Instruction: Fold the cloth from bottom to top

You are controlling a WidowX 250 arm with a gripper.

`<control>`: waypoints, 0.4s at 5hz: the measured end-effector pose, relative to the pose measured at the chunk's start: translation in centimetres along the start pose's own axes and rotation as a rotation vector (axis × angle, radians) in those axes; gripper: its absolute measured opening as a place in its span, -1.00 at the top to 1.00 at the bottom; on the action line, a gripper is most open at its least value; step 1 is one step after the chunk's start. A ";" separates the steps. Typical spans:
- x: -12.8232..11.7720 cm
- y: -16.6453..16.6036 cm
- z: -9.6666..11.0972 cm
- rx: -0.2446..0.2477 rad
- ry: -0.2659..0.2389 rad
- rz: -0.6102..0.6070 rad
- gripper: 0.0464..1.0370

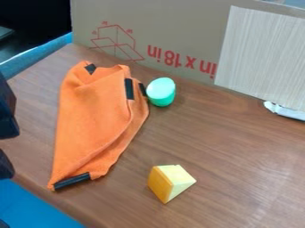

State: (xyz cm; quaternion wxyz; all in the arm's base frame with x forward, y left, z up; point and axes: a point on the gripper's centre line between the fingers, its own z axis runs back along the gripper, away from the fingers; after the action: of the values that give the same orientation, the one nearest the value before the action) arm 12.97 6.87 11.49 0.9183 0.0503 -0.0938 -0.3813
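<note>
Black parts of the gripper or arm [7, 113] show at the left edge, to the left of the cloth and apart from it; which part they are cannot be told. The orange cloth [92, 120] lies on the left half of the wooden table, long from top to bottom and partly folded over itself along its right side. Black patches mark its top left corner, its upper right side and its narrow bottom end. Wrinkles run along its lower right edge.
A green rounded block [161, 91] stands by the cloth's upper right edge. A yellow wedge block [170, 181] sits at the lower middle of the table [238, 147]. A cardboard panel [184, 26] borders the back. Blue surfaces lie beyond the table's left edges.
</note>
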 end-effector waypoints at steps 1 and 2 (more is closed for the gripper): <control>-0.7 0.3 -1.6 0.033 0.004 -0.051 -0.93; -1.0 0.7 -3.3 0.022 0.005 -0.073 -0.93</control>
State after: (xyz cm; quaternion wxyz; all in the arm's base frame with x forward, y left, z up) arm 13.46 8.17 8.29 0.9033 0.0645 -0.0939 -0.4136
